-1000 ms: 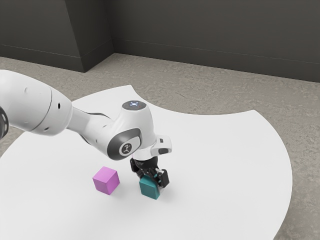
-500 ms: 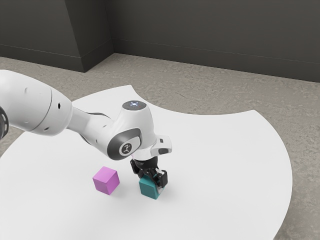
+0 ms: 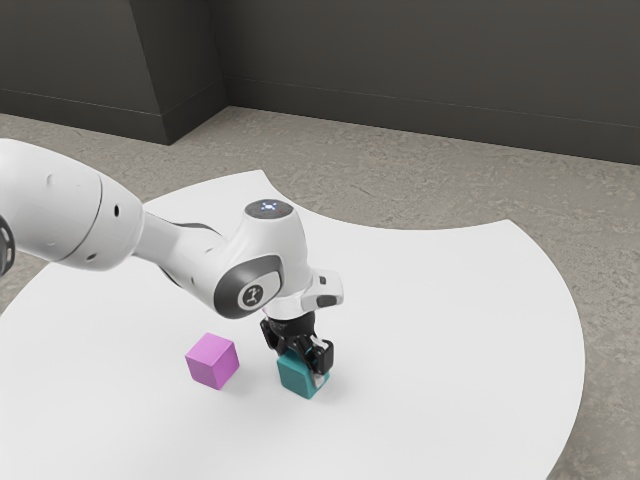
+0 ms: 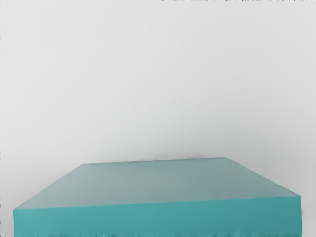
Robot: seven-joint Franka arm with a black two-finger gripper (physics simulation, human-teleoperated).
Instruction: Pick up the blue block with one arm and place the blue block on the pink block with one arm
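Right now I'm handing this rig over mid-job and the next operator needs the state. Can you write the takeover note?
The pincer is shut on the blue block, with fingers on two opposite sides.
The blue block sits low at the table, with no clear lift to be seen. It is to the exterior view's right of the pink block and apart from it.
The pink block is on the table with nothing on top.
Done: the grasp.
Left: lift, carry over the pink block, set down on it, release.
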